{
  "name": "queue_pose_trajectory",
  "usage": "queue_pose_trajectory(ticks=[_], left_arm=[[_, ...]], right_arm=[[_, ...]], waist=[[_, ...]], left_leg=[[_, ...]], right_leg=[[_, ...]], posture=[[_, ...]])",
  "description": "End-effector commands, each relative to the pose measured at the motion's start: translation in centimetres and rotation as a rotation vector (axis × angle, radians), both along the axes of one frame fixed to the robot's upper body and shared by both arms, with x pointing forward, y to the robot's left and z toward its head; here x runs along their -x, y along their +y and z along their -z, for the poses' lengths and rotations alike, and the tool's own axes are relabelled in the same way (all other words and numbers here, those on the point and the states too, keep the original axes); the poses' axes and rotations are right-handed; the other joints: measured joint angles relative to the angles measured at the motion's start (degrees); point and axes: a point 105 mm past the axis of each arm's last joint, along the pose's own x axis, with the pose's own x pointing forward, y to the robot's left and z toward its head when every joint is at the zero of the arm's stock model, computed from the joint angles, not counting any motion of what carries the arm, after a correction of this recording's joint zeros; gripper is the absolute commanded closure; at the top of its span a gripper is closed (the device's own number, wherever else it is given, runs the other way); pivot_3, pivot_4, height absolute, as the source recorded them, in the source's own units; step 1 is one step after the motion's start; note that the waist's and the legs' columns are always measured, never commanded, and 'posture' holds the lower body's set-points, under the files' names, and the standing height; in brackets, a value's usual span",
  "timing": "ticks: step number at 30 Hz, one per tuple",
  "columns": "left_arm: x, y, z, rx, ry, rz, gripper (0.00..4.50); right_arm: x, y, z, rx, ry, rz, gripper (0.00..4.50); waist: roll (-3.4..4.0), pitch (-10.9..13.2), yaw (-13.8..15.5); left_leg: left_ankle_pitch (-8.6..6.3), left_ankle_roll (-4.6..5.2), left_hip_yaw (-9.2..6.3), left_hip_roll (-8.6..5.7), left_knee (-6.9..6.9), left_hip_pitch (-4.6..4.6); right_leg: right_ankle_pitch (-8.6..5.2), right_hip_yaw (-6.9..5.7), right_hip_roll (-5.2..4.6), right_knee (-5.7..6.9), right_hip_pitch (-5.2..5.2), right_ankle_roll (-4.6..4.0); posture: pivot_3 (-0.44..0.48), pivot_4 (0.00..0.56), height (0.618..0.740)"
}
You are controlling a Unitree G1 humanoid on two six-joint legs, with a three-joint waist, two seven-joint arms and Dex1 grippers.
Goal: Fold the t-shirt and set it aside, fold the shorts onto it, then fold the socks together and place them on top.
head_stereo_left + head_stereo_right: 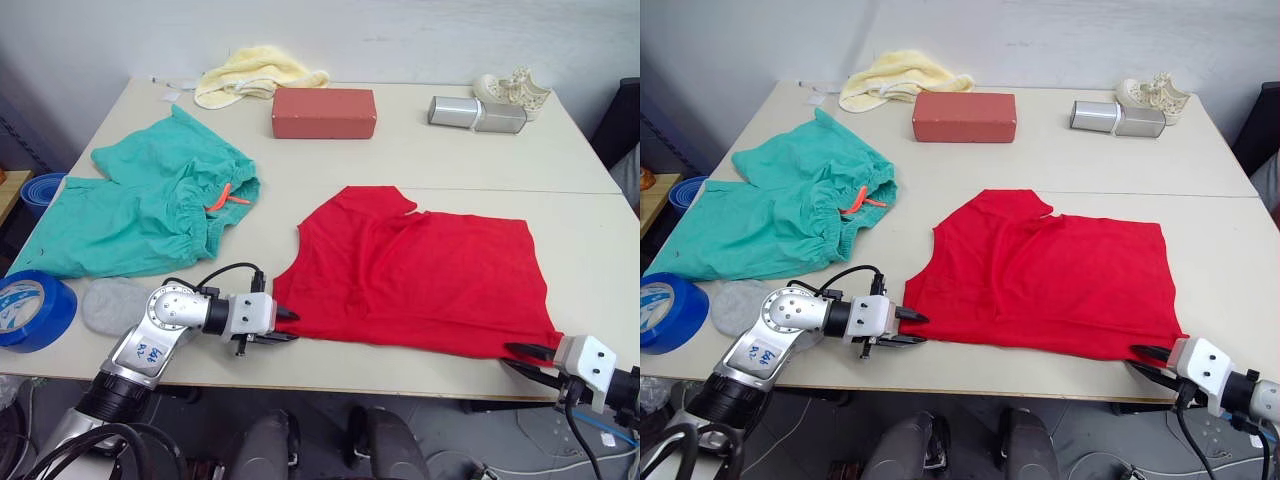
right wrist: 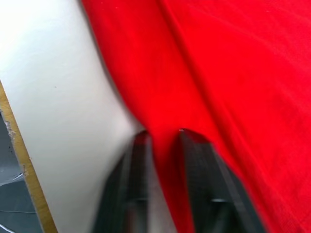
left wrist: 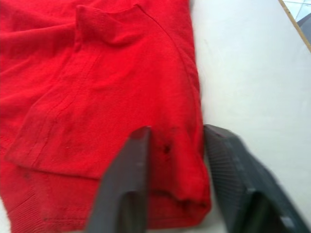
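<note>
**Both grippers at the shirt's near hem**

Head views: the t-shirt (image 1: 425,270) lies flat in the middle of the table (image 1: 440,155), its long axis running side to side, neck and sleeve to the robot's left, its near edge just inside the table's front edge. The left gripper (image 1: 287,326) sits at the shirt's near-left corner, pointing along the hem; the right gripper (image 1: 528,353) sits at the near-right corner. Each arm is nearest its own corner, so the cloth lies straight ahead of both. The shorts (image 1: 140,205) lie spread at the far left, a little apart from the shirt, with a grey sock (image 1: 115,305) just in front of them, beside a roll of blue tape (image 1: 32,308).

Left wrist view: the two fingers (image 3: 124,187) stand apart, straddling the bunched corner of red cloth, not yet pinched on it. The fabric is soft, with a sleeve folded over and a ribbed hem.

Right wrist view: the fingers (image 2: 199,174) are nearly together, a thin strip of the red edge between them; they are still closing on the hem. The cloth here is smooth.
</note>
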Motion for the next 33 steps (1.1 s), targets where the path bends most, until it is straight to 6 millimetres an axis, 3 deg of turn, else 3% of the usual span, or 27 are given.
queue_pose_trajectory(ticks=[1,2,7,10,15,22,25,26,30,33], left_arm=[[0.9,1.5,2.4,-0.083,0.108,-0.028,4.25],[1.1,1.5,2.5,-0.081,0.122,-0.019,4.49],[3.4,1.6,1.9,-0.063,0.192,0.054,4.49],[5.4,2.3,0.4,-0.048,0.225,0.087,4.49],[6.9,2.9,-0.2,-0.068,0.241,0.081,4.49],[7.5,2.5,-0.2,-0.039,0.265,0.050,4.49],[7.9,2.7,-0.6,-0.007,0.366,0.020,4.49],[7.8,2.8,-0.9,0.004,0.374,0.013,4.00],[7.2,3.6,-2.4,0.017,0.381,-0.009,2.90],[7.0,4.5,-4.8,0.055,0.448,-0.029,1.92]], right_arm=[[0.3,-0.6,0.0,0.025,0.021,0.000,4.50],[0.4,-0.5,0.0,0.022,0.022,-0.006,4.50],[2.0,0.2,-0.5,-0.020,0.059,-0.072,4.50],[3.6,0.2,-0.9,-0.046,0.117,-0.108,4.50],[5.1,-0.1,-0.8,-0.046,0.186,-0.117,4.50],[5.3,0.3,-0.6,-0.075,0.190,-0.096,4.50],[4.5,0.3,-1.5,-0.164,0.171,-0.033,4.50],[4.5,0.5,-1.7,-0.171,0.170,-0.049,4.09],[5.1,1.1,-2.4,-0.192,0.203,-0.068,2.92],[5.5,1.5,-4.5,-0.318,0.275,-0.010,1.91]], waist=[[0.12,-0.1,0.0],[0.15,-0.1,0.0],[0.24,-0.1,-0.1],[0.24,-0.1,-0.4],[0.25,-0.1,-0.1],[0.20,0.0,0.0],[0.19,0.0,0.0],[0.21,0.0,0.0],[0.19,0.0,0.0],[0.23,0.0,0.1]], left_leg=[[0.00,0.00,0.00,0.00,0.00,0.00],[0.00,0.00,0.00,0.00,-0.01,0.00],[0.00,0.00,0.01,0.04,-0.22,-0.02],[0.08,0.00,0.03,0.05,-0.52,0.02],[0.06,-0.05,0.02,0.04,-0.66,0.02],[-0.08,-0.24,0.01,0.03,-0.64,-0.01],[-0.06,-0.24,0.01,0.04,-0.67,-0.07],[-0.05,-0.22,0.01,0.04,-0.67,-0.09],[0.06,-0.05,0.01,0.04,-0.73,-0.11],[0.07,-0.06,0.01,0.04,-0.75,-0.19]], right_leg=[[0.00,0.00,0.00,0.00,0.00,0.00],[-0.01,0.00,0.00,0.00,-0.01,-0.01],[-0.16,-0.02,0.01,0.01,-0.14,-0.09],[-0.38,-0.05,0.04,0.02,-0.24,-0.15],[-0.58,-0.09,0.06,0.05,-0.31,-0.16],[-0.57,-0.03,0.05,0.00,-0.32,-0.16],[-0.58,-0.03,0.05,0.02,-0.42,-0.18],[-0.58,-0.03,0.05,0.03,-0.44,-0.18],[-0.60,-0.04,0.05,0.07,-0.52,-0.21],[-0.62,-0.05,0.05,0.11,-0.63,-0.23]], posture=[[0.000,0.150,0.740],[0.000,0.150,0.740],[0.000,0.150,0.740],[0.000,0.150,0.740],[0.000,0.150,0.740],[0.000,0.150,0.740],[0.000,0.150,0.740],[0.000,0.150,0.740],[0.000,0.150,0.740],[0.000,0.150,0.740]])
